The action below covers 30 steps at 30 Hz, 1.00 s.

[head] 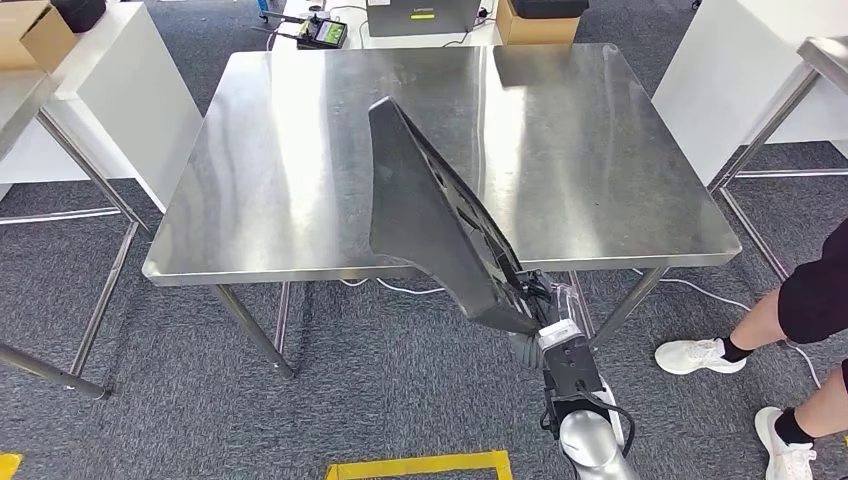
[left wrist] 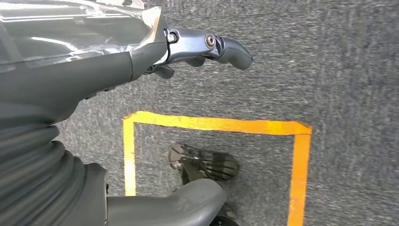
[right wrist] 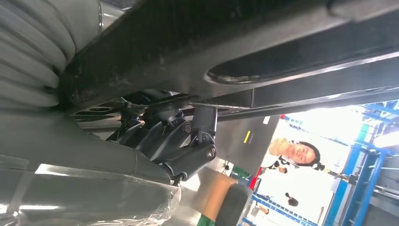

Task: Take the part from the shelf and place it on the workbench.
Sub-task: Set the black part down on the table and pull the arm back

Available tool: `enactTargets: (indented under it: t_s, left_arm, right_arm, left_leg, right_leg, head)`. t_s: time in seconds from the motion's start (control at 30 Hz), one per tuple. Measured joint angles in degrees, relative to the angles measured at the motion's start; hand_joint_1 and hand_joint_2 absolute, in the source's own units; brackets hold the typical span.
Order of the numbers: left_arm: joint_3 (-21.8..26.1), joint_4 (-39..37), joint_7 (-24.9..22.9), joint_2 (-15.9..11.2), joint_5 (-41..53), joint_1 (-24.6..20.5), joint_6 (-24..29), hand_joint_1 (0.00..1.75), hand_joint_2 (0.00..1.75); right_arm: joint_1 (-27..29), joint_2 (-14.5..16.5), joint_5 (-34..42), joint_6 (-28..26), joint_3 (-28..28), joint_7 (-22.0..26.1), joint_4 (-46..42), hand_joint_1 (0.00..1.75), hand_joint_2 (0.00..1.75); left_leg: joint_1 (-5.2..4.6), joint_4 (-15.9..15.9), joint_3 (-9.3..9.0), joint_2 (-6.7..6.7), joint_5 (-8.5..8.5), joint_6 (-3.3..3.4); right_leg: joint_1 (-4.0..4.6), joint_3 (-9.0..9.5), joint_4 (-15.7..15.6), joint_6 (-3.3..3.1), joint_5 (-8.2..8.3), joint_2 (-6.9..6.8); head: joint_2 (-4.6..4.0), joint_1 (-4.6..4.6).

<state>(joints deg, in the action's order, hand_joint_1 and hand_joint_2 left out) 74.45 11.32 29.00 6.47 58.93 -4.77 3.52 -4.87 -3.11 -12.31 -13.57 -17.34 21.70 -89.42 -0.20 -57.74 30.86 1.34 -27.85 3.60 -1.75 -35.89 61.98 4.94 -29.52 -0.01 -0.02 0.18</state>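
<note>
The part (head: 430, 215) is a long, flat, matt black moulded panel with a broad pointed end and recessed cut-outs along its narrower lower stretch. It is held up on a slant above the near half of the table (head: 290, 180), its broad end over the steel top and its narrow end reaching down past the near edge. Whether it touches the top cannot be told.

The right hand (head: 528, 322) grips that narrow end from below, the silver right arm rising from the lower edge of the head view towards the table's near edge. In the right wrist view the dark fingers (right wrist: 188, 141) are curled up against the underside of the black panel, closed on it.

The left hand (left wrist: 155, 52) hangs over grey carpet, its fingers (left wrist: 230, 49) slightly bent and apart, holding nothing; a clear film covers its grey back.

The table is square with a brushed, reflective steel top on thin metal legs. Yellow tape (left wrist: 216, 125) marks a rectangle on the carpet. A person's legs in white shoes (head: 700, 355) stand to the right of the table. Cardboard boxes (head: 30, 35) sit on the white benches beyond.
</note>
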Motion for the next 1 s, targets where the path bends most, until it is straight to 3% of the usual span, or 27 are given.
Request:
enactTargets:
  t_s: [0.03,0.07,0.13,0.17,0.23,0.33,0.37,0.4,0.43,0.5,0.57,0.7,0.77,0.83,0.9,0.93,0.97,1.0]
  left_arm:
    - [0.0,0.0,0.0,0.0,0.0,0.0,0.0,0.00,1.75]
    - [0.0,0.0,0.0,-0.1,0.0,0.0,0.0,0.00,1.75]
    - [0.0,0.0,-0.1,-0.1,0.0,0.0,0.0,0.00,1.75]
    - [0.0,0.0,-0.1,-0.1,0.0,-0.1,0.0,0.00,1.75]
    - [0.0,0.0,-0.1,0.0,0.0,-0.2,-0.1,0.00,1.75]
    - [0.1,0.0,-0.1,0.0,0.0,-0.2,0.0,0.00,1.75]
    - [0.2,0.0,-0.1,0.0,0.0,-0.2,0.0,0.00,1.75]
    - [0.3,0.0,-0.2,0.0,0.0,-0.2,0.0,0.00,1.75]
    - [0.3,0.0,-0.2,0.0,0.0,-0.2,0.0,0.00,1.75]
    - [0.3,0.0,-0.2,0.0,0.1,-0.1,-0.1,0.00,1.75]
    - [0.4,0.0,-0.2,0.0,0.2,-0.1,-0.2,0.00,1.75]
    - [0.4,0.0,-0.2,-0.1,0.3,0.0,-0.3,0.00,1.75]
    - [0.5,0.0,-0.2,0.0,0.3,-0.2,-0.4,0.00,1.75]
    - [0.5,0.0,-0.2,0.0,0.3,-0.3,-0.4,0.00,1.75]
    - [0.5,0.0,-0.2,0.0,0.4,-0.2,-0.4,0.00,1.75]
    - [0.5,0.0,-0.2,0.0,0.4,-0.2,-0.4,0.00,1.75]
    - [0.5,0.0,-0.1,0.0,0.5,-0.2,-0.2,0.00,1.75]
    - [0.5,0.0,0.0,0.1,0.5,-0.2,0.1,0.00,1.75]
  right_arm:
    - [0.0,-0.1,-0.2,-0.2,-0.1,0.0,0.2,1.75,1.75]
    - [-0.1,-0.1,-0.5,-0.6,-0.1,0.0,0.4,1.75,1.75]
    - [-0.3,-0.3,-1.4,-1.8,-0.2,0.0,0.8,1.75,1.75]
    - [-0.4,-0.3,-2.1,-2.5,-0.2,0.0,0.9,1.75,1.75]
    - [-0.7,-0.3,-3.6,-3.9,-0.3,-0.2,1.0,1.75,1.75]
    - [-0.8,-0.3,-7.5,-6.4,-0.6,-1.0,1.2,1.75,1.75]
    - [-0.7,-0.3,-9.6,-7.6,-0.8,-1.4,1.4,1.75,1.75]
    - [-0.7,-0.3,-11.8,-9.0,-0.9,-1.8,1.5,1.75,1.75]
    - [-0.7,-0.3,-14.1,-10.3,-1.1,-2.3,1.6,1.75,1.75]
    - [-0.7,-0.3,-18.0,-12.6,-1.5,-3.2,1.8,1.75,1.75]
    - [-0.7,-0.2,-21.4,-14.5,-1.7,-4.2,2.0,1.75,1.75]
    - [-0.7,-0.3,-25.5,-16.7,-1.8,-5.4,2.3,1.75,1.75]
    - [-0.9,-0.4,-25.8,-17.0,-1.8,-5.5,2.5,1.75,1.75]
    - [-0.9,-0.3,-26.2,-17.2,-1.9,-5.6,2.7,1.75,1.75]
    - [-0.7,-0.4,-28.2,-17.8,-2.0,-6.4,3.1,1.75,1.75]
    - [-0.8,-0.4,-30.1,-18.5,-2.0,-7.0,3.3,1.75,1.75]
    - [-1.0,-0.4,-32.7,-19.5,-2.1,-7.9,3.6,1.75,1.75]
    - [-1.3,-0.3,-36.3,-20.7,-2.3,-9.0,4.1,1.75,1.75]
  left_leg:
    - [-0.06,-0.1,-0.33,-0.02,-0.61,-0.41]
    - [-0.15,-0.3,-0.66,-0.07,-1.08,-0.82]
    - [-0.14,-0.8,-1.02,-0.22,-1.59,-1.46]
    - [0.00,-1.7,-0.88,-0.32,-1.57,-1.72]
    - [0.35,-6.1,1.58,-0.63,-1.93,-2.27]
    - [0.73,-15.3,8.71,-0.96,-5.18,-3.12]
    - [0.79,-16.5,10.45,-0.99,-5.89,-3.22]
    - [0.81,-15.9,11.33,-1.03,-5.54,-3.16]
    - [0.79,-13.5,11.26,-1.06,-3.84,-2.93]
    - [0.51,-6.7,9.69,-1.08,1.78,-2.11]
    - [-0.12,-2.9,8.57,-1.00,4.31,-1.26]
    - [-0.44,-1.0,5.94,-0.65,3.73,0.27]
    - [-0.30,-0.5,4.47,-0.64,3.31,0.94]
    - [-0.32,-0.4,3.63,-0.50,2.43,1.26]
    - [-0.31,-0.4,2.48,-0.23,1.36,1.14]
    - [-0.31,-0.4,1.70,-0.09,0.75,0.99]
    - [-0.30,-0.5,0.91,0.01,0.13,0.79]
    - [-0.37,-0.6,0.25,0.06,-0.52,0.53]
  right_leg:
    - [0.00,0.75,-2.0,-0.14,1.82,-0.25]
    - [0.09,1.14,-2.9,-0.84,2.90,-0.42]
    - [0.20,1.91,-3.0,-2.91,2.96,-0.32]
    - [0.11,2.26,-3.1,-3.54,2.92,-0.20]
    - [0.01,3.17,-3.1,-4.53,2.40,-0.12]
    - [0.27,4.29,-3.2,-5.27,1.16,-0.04]
    - [0.34,4.81,-3.2,-5.27,0.66,0.03]
    - [0.39,5.46,-3.2,-5.24,0.13,0.09]
    - [0.44,6.23,-3.2,-5.18,-0.46,0.12]
    - [0.54,7.72,-3.3,-4.93,-1.70,0.15]
    - [0.66,8.56,-3.7,-4.34,-2.76,0.22]
    - [1.24,9.98,-2.0,-2.68,-2.75,0.32]
    - [1.12,7.15,2.7,-2.74,-4.04,0.31]
    - [1.05,2.18,9.1,-2.96,-6.44,0.31]
    - [0.97,-1.30,11.1,-2.54,-7.94,0.30]
    - [0.90,-1.82,9.4,-1.99,-7.14,0.30]
    - [0.81,-1.73,6.4,-1.29,-5.06,0.29]
    - [0.77,-1.51,2.9,-0.56,-1.88,0.24]
  head:
    - [0.00,0.04]
    - [0.00,-0.03]
    - [0.00,-0.27]
    - [0.00,-0.39]
    - [0.00,-0.50]
    - [0.00,-0.52]
    - [0.00,-0.54]
    - [0.00,-0.55]
    - [0.00,-0.55]
    - [0.00,-0.49]
    - [0.00,-0.46]
    - [-0.02,-0.35]
    - [-0.02,-0.34]
    - [0.00,-0.30]
    - [0.00,-0.26]
    - [0.00,-0.25]
    - [0.00,-0.20]
    - [0.00,-0.13]
